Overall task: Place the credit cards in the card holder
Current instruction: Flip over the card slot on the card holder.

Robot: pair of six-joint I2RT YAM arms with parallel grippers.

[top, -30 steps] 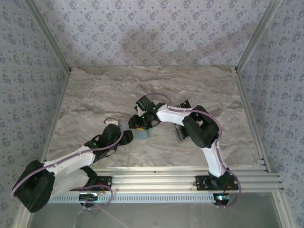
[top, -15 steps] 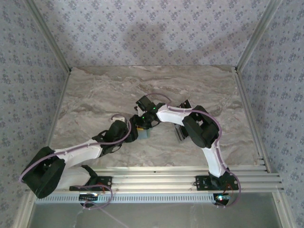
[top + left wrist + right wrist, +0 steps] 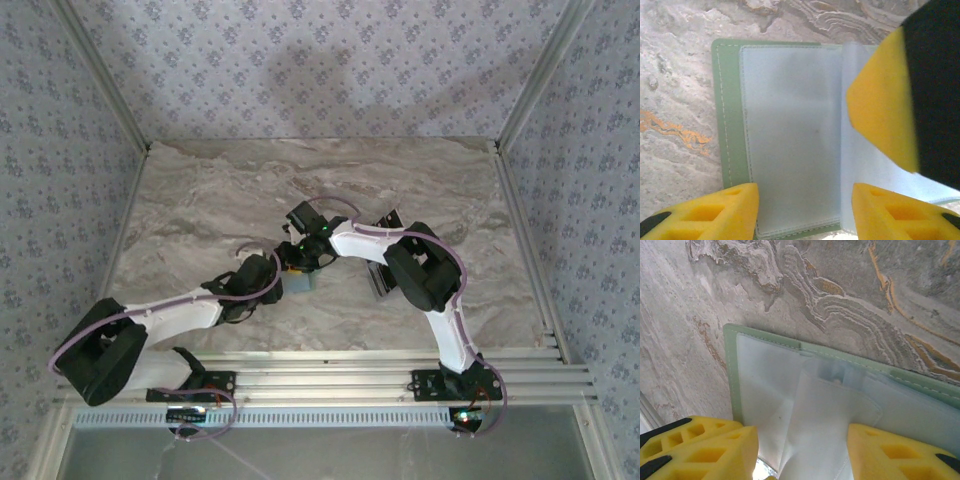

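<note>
The card holder (image 3: 301,284) lies open on the marble table, sage-green with a grey inner face (image 3: 790,125) and a green rim (image 3: 730,375). My left gripper (image 3: 805,200) hovers close over it, open, its yellow fingers (image 3: 725,210) astride the grey pocket. My right gripper (image 3: 802,440) is open too, and a clear plastic sleeve (image 3: 835,410) rises loosely between its fingers. One right finger (image 3: 880,100) shows above the sleeve in the left wrist view. From above, both grippers meet at the holder, left (image 3: 277,279) and right (image 3: 297,262). The credit cards (image 3: 377,282) lie as dark rectangles partly hidden by the right arm.
The marble table (image 3: 200,200) has open room at the back and left. Metal frame rails (image 3: 400,365) run along the near edge, and patterned walls close in the sides. The right arm's elbow (image 3: 420,270) hangs over the right centre.
My left arm has lowered its gripper slightly over the holder beside the right gripper, with its jaws somewhat narrower. The right arm has not moved.
</note>
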